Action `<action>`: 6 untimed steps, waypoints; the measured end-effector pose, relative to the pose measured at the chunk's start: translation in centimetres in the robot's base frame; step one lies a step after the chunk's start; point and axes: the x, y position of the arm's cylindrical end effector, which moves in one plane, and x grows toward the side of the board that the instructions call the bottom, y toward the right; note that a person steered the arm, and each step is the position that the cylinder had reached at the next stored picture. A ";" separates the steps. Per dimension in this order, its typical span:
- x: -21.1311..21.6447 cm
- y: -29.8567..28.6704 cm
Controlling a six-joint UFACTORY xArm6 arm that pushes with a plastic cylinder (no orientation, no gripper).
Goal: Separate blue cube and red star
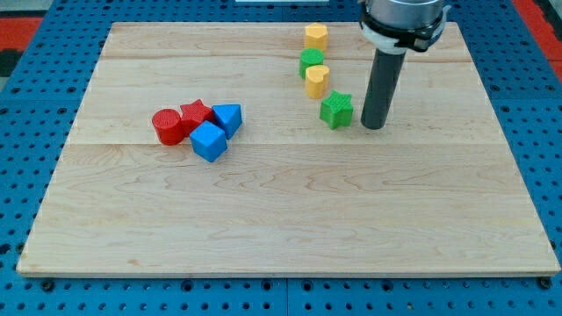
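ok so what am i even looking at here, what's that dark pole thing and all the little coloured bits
It is a robot arm seen by one camera, looking down at a wooden board. The arm has no hand, only a dark rod; my tip slides on the board to push blocks. Nothing is held. At the view's left sits a cluster: a red cylinder, red star, blue cube and a second blue block. Near the top, two yellow blocks, a green block and a green star; my tip is just right of that star.

Bright, even overhead lighting. Sharp throughout, no glare. Short soft shadows under blocks; faint one beside my tip [374, 126].
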 end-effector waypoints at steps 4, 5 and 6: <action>6.4 -13.6; 4.4 -16.5; 3.5 -23.1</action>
